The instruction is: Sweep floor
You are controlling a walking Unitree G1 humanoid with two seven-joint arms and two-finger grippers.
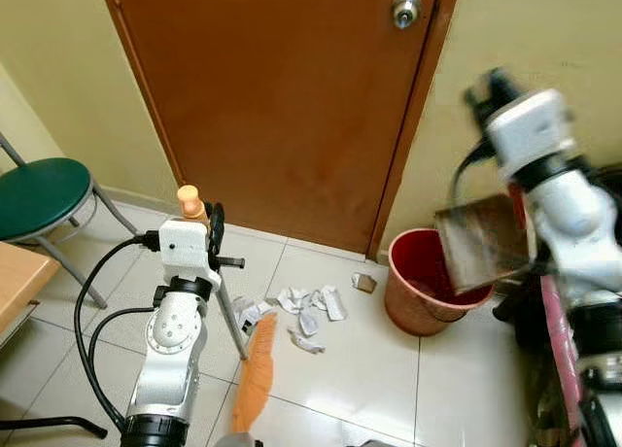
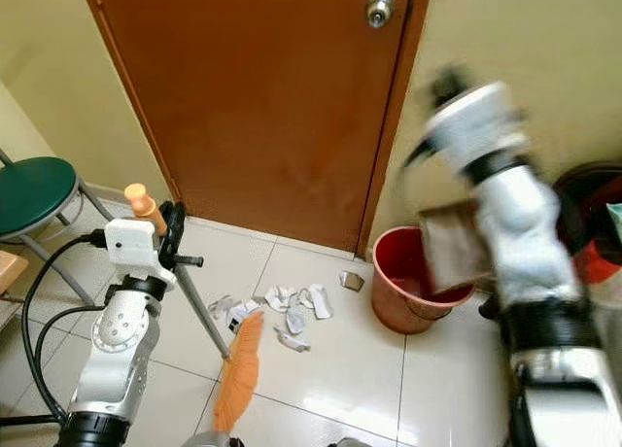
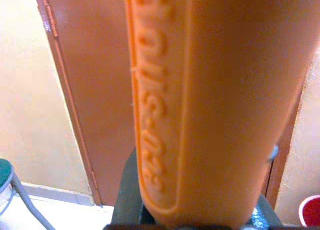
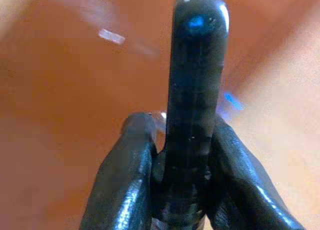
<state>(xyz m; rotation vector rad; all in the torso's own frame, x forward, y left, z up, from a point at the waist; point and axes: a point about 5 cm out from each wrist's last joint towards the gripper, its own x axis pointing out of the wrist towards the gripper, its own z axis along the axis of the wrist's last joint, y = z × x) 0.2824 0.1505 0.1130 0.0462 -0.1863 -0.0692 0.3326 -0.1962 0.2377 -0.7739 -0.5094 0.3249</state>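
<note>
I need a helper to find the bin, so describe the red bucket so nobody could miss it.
Start at the big brown door and follow its right-hand frame down to the tiled floor. The red bucket stands there by the wall, just right of the scattered white paper scraps. It is the one round, open-topped red container, with a brown dustpan held tilted over its rim.

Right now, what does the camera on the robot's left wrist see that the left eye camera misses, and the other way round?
The left wrist view shows raised lettering on the orange broom handle, close up. The left eye view shows the scraps of paper on the tiles, the broom's orange bristles, and a dustpan held over the red bin. Both show the handle and the brown door.
</note>
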